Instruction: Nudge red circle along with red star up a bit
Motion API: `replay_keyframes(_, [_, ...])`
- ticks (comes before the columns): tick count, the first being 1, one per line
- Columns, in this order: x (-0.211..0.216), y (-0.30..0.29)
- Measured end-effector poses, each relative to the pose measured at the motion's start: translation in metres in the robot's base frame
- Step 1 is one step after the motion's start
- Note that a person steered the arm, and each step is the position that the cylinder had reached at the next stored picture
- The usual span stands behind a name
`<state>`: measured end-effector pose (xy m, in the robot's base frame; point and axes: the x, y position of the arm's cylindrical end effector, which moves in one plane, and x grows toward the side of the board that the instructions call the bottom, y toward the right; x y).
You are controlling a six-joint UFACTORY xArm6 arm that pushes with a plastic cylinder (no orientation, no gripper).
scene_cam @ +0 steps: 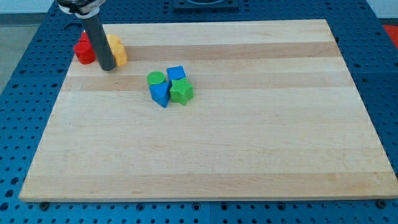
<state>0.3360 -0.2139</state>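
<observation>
Here my tip [107, 67] rests on smooth pale wood beside the partly hidden red block [83, 51]; no hand shows.

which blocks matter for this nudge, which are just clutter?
Job:
- red blocks, top left, partly hidden by the rod; circle and star not separable
- my tip, just right of and below them

Lying about:
- yellow blocks, right of the rod
- green circle
- blue cube
- blue block
- green star
</observation>
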Motion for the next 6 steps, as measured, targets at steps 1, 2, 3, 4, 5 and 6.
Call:
replay_keyframes(1, [-0.001, 0.000])
replay_keyframes(2, [0.017, -0.021])
replay_keyframes(3, [0.012, -0.080])
replay_keyframes(4, [0.009, -0.090])
replay_keyframes(5, [-0.012, -0.090])
replay_keyframes(6, [-0.061, -0.090])
